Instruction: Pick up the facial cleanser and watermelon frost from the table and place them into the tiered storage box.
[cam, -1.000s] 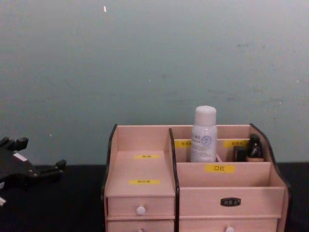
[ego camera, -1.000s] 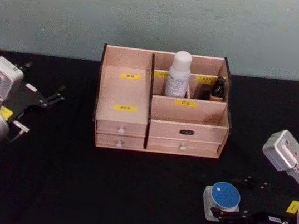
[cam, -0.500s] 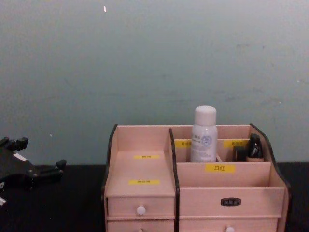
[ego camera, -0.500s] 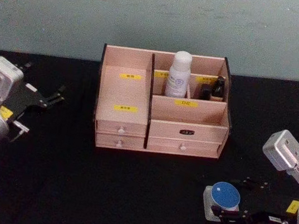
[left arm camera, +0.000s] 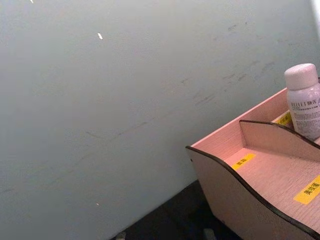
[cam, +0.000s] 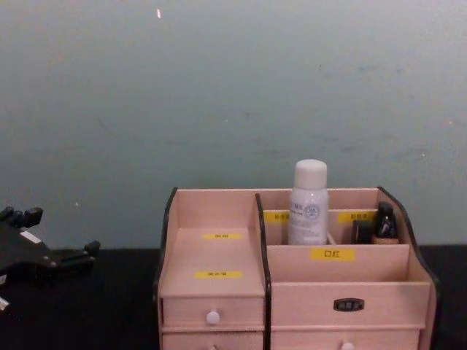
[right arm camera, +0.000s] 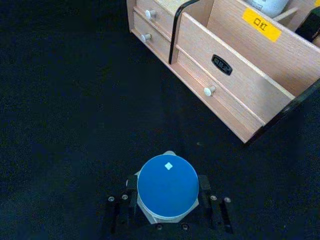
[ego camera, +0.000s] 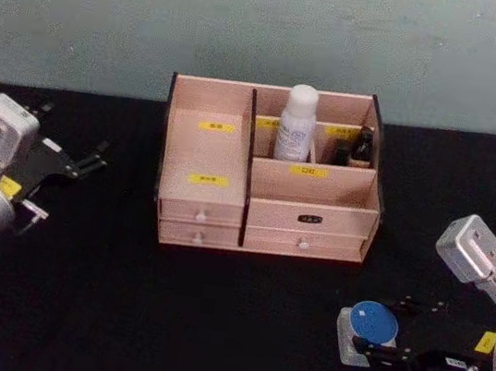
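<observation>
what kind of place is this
Probably a robot test bench: a black table against a bare grey wall, a wooden storage box holding a white bottle, the left end effector beside it and the right end effector at a blue-lidded jar.

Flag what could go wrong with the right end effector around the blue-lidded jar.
Whether the right end effector actually grips the blue-lidded jar is unclear; the round jar might slip on lifting. The tiered storage box already holds a white bottle and a small dark bottle in its rear compartments; a low approach could knock them over. The left end effector is parked at the table's left.
</observation>
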